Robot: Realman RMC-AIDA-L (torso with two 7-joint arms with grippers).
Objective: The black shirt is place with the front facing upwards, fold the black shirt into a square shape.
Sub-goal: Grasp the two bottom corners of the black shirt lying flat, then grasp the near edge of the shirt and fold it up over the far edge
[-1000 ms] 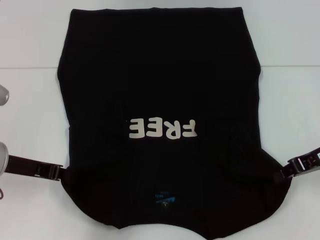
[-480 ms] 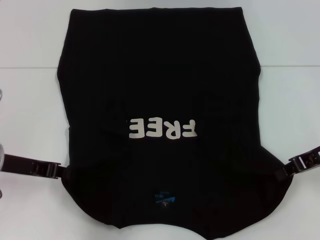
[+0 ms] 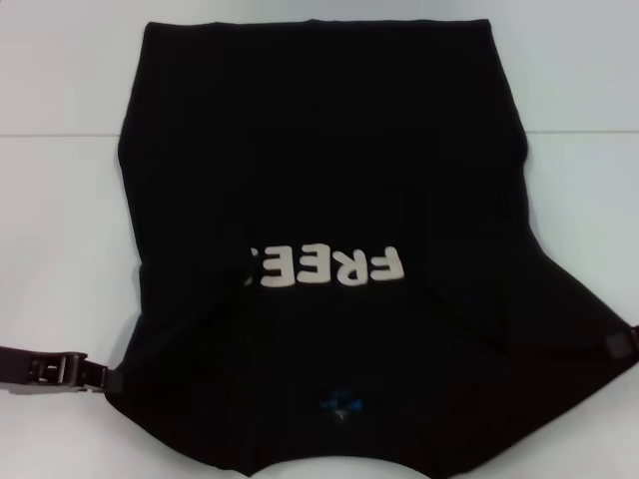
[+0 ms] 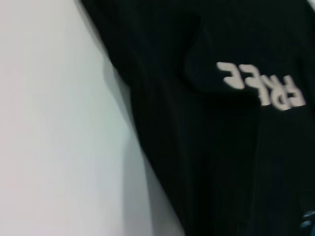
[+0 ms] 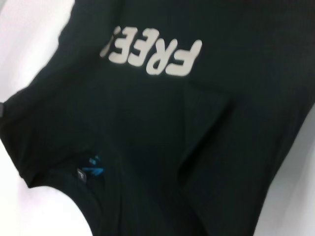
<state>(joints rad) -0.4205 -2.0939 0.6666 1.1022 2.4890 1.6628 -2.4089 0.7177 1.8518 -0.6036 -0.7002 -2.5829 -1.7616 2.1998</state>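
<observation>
I've got the large plain black short-sleeved cloth T-shirt (image 3: 319, 200) spread on the white tabletop (image 3: 60, 220), front up, cream "FREE" lettering (image 3: 324, 266) reading upside down to me, small blue neck label (image 3: 339, 405) at the near edge by the collar. So the neck end is toward the robot and the hem lies at the far side.

The left gripper (image 3: 103, 378) sits at the shirt's near-left shoulder corner, fingers pressed together on the cloth edge. The right gripper (image 3: 621, 344) is mostly out of view at the near-right corner; a fingertip shows against the fabric, looks pinched on it too.

The near end of the shirt is raised: creases fan from both corners toward the lettering, and the last letter is partly tucked under a ridge. I read that as both shoulders being held up so the near end can be carried over toward the hem, the first fold.

Both wrist views show only shirt and table, no fingers.

Risk, I'd say: uneven lift giving a skewed fold.
</observation>
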